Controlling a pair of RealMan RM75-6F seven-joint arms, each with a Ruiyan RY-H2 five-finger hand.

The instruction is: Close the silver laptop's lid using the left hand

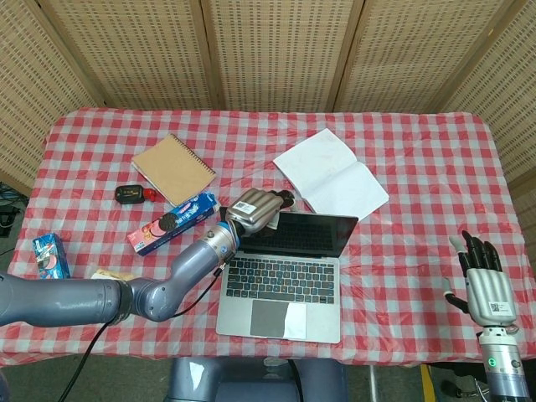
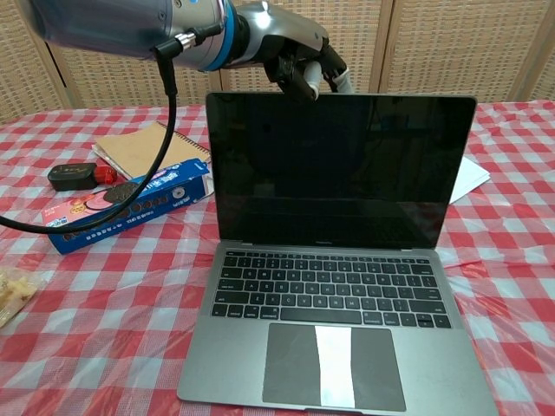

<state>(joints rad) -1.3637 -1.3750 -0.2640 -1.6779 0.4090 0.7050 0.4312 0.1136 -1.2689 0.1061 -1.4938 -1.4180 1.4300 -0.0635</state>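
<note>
The silver laptop (image 1: pixel 285 266) is standing open near the front edge of the table (image 1: pixel 419 151), its dark screen (image 2: pixel 340 169) upright and facing the robot, its keyboard (image 2: pixel 328 293) lying exposed. The left hand (image 1: pixel 255 208) is hovering at the top edge of the lid — its fingers (image 2: pixel 305 76) are curling down over that edge near the lid's left corner, grasping nothing; whether they are touching the lid cannot be told. The right hand (image 1: pixel 481 280) is resting apart at the table's right front corner, released, its fingers spread and pointing away from the robot. Left of the laptop a blue biscuit box (image 1: pixel 172 222) is lying on the checked cloth, and beyond it a brown spiral notebook (image 1: pixel 172 168) and a small black device (image 1: pixel 129 194). An open white booklet (image 1: pixel 331 174) is lying behind the screen — close beside the left hand's fingertips, well clear of the right hand.
</note>
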